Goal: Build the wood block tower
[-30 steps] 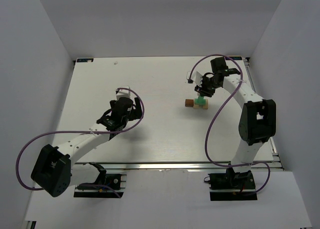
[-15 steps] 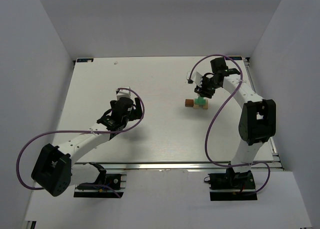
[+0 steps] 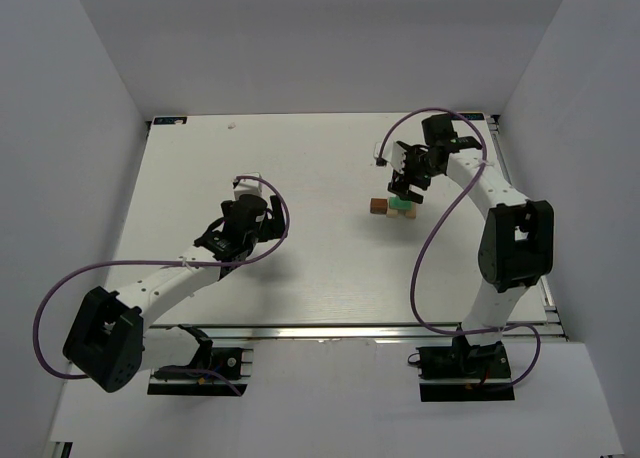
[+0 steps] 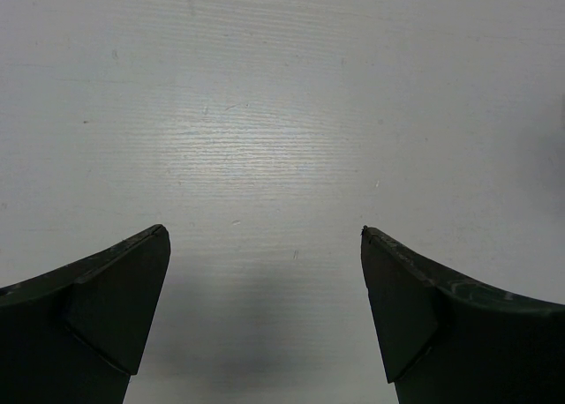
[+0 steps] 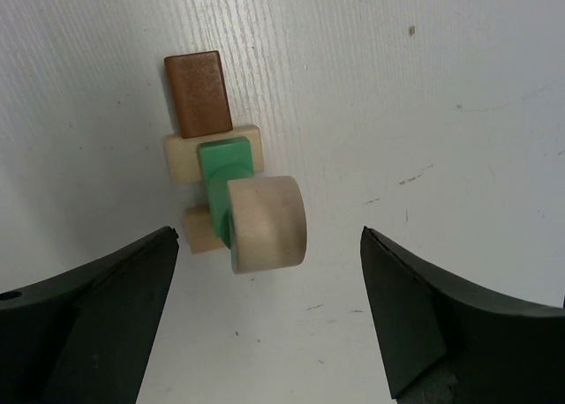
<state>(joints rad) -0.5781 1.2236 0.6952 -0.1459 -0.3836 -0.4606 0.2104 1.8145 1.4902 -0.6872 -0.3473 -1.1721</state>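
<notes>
The wood block tower (image 3: 401,206) stands right of the table's middle. In the right wrist view it is a dark brown block (image 5: 198,93) lying flat beside a stack. The stack has two pale tan blocks (image 5: 182,158) at the bottom, a mint green block (image 5: 226,164) across them and a rounded pale tan block (image 5: 267,225) on top. My right gripper (image 5: 267,233) hovers over the stack (image 3: 408,181), open, its fingers clear of the top block on both sides. My left gripper (image 4: 265,232) is open over bare table, holding nothing, left of centre (image 3: 240,214).
The white table (image 3: 320,268) has white walls at the back and both sides. Purple cables loop from each arm, the right one (image 3: 432,228) hanging close to the tower.
My right gripper has opened and let go of the top pale tan block, which stays on the stack. The left arm has not moved.
</notes>
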